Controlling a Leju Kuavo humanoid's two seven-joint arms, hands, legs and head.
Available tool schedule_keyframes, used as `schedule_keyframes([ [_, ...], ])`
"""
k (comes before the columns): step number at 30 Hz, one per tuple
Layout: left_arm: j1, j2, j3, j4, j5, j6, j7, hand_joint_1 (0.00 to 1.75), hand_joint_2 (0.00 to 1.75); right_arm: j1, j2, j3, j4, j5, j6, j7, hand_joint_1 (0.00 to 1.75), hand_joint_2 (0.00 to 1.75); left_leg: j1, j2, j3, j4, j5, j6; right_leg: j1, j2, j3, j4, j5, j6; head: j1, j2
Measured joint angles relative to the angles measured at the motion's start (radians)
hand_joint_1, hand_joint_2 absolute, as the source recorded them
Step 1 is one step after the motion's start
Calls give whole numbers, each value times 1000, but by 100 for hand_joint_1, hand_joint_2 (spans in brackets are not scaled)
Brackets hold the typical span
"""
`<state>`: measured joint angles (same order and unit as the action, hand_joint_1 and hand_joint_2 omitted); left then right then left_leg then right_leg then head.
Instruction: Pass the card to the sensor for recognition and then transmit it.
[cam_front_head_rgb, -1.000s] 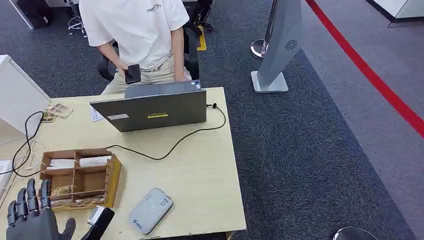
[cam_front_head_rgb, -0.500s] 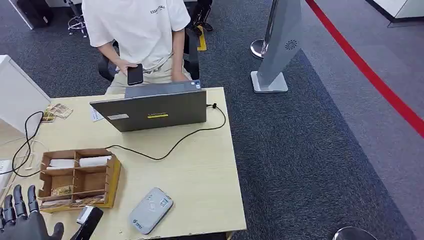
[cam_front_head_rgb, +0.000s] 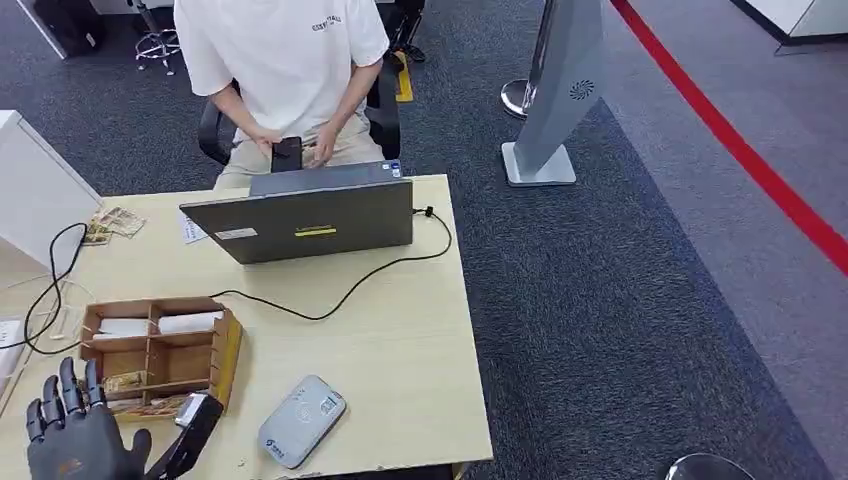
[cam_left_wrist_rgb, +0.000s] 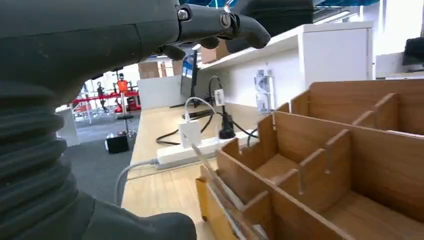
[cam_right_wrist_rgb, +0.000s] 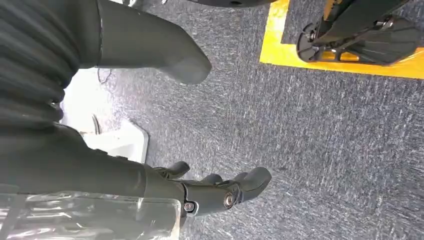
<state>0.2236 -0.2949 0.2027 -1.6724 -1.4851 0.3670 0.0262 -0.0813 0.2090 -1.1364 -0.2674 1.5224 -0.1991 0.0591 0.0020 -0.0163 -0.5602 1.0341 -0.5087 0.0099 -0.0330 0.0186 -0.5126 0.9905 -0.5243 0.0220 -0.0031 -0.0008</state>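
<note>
The left hand (cam_front_head_rgb: 75, 440) is seen at the near left corner of the table (cam_front_head_rgb: 400, 350) in the head view, its dark fingers (cam_front_head_rgb: 62, 390) raised and spread, with nothing held in them. It hovers just in front of the wooden organiser (cam_front_head_rgb: 160, 355), close to its near edge. In the left wrist view the same hand (cam_left_wrist_rgb: 150, 30) is open above the organiser (cam_left_wrist_rgb: 320, 165), whose wooden dividers form several compartments.

Cards (cam_front_head_rgb: 135, 382) are stored in the near compartments of the organiser, lying flat or leaning; a thin card edge (cam_left_wrist_rgb: 210, 170) can also be made out against a divider in the wrist view. 2 white items are kept in the far compartments. Which card is meant for the task cannot be told.

The sensor (cam_front_head_rgb: 302, 420), a grey rounded reader, lies flat near the table's front edge, to the right of the organiser and apart from it. A black wrist part sits between the hand and the reader.

The right hand (cam_right_wrist_rgb: 215, 192) is shown in its wrist view hanging over grey carpet (cam_right_wrist_rgb: 325, 125), fingers loosely extended and empty.

A grey laptop (cam_front_head_rgb: 310, 220) stands open on the far side, its black cable (cam_front_head_rgb: 350, 285) trailing across the table. A person (cam_front_head_rgb: 285, 60) is seated behind it, holding a phone (cam_front_head_rgb: 287, 153).
</note>
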Motion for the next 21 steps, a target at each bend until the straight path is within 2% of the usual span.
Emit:
schedule_keyframes([
  [2, -7, 15, -28, 17, 0, 2, 18, 0, 175, 0, 0, 0, 0, 3, 0, 0, 0, 175, 0, 0, 0, 0, 0, 0, 0, 0, 0, 0, 0, 0, 0, 0],
  [7, -21, 30, -55, 47, 0, 10, 21, 0, 175, 0, 0, 0, 0, 4, 0, 2, 0, 175, 0, 0, 0, 0, 0, 0, 0, 0, 0, 0, 0, 0, 0, 0],
  [21, -29, 40, -71, 95, 0, 8, 21, 0, 175, 0, 0, 0, 0, 15, 2, 6, 0, 175, 0, 0, 0, 0, 0, 0, 0, 0, 0, 0, 0, 0, 0, 0],
])
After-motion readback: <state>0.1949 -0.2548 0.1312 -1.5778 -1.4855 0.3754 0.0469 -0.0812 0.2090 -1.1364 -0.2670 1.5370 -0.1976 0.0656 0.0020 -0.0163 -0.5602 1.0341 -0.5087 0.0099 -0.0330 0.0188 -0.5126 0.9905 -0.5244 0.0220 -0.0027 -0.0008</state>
